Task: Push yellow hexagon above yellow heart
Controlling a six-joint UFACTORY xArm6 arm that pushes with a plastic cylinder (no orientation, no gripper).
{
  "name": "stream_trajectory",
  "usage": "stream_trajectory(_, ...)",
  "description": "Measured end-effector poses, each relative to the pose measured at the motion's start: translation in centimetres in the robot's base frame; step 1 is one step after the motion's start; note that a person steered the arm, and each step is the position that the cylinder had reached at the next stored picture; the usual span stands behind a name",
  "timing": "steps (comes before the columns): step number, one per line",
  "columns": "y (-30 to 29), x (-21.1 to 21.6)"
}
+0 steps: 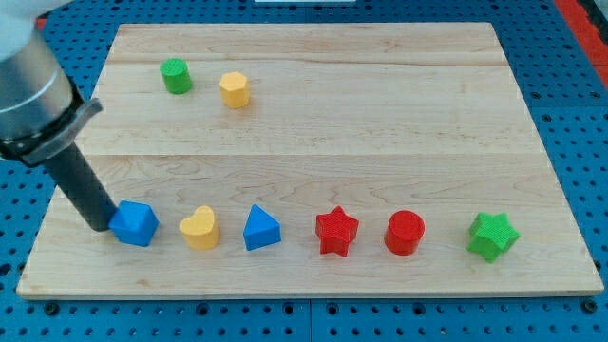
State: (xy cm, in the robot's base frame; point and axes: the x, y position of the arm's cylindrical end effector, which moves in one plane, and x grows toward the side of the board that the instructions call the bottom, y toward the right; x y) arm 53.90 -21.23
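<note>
The yellow hexagon (235, 89) stands near the view's top left, just right of a green cylinder (176, 76). The yellow heart (199, 228) lies in the bottom row, far below the hexagon and slightly to its left. My tip (102, 226) is at the view's lower left, touching the left side of a blue cube (134, 224), which lies left of the heart. The tip is far from the hexagon.
The bottom row runs rightward from the heart: a blue triangle (260, 229), a red star (336, 231), a red cylinder (405, 233) and a green star (492, 236). The wooden board (313, 142) has its left edge close to my tip.
</note>
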Motion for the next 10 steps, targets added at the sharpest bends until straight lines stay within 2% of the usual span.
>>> stream_trajectory(1, -2.7, -0.9)
stream_trajectory(2, -1.3, -5.8)
stream_trajectory(3, 1.9, -7.2)
stream_trajectory(4, 8.0, -10.7)
stream_trajectory(5, 14.6, -16.2)
stream_trajectory(6, 14.3, -21.4)
stream_trajectory(7, 12.7, -24.2)
stream_trajectory(8, 9.5, -23.9)
stream_trajectory(10, 9.8, -19.5)
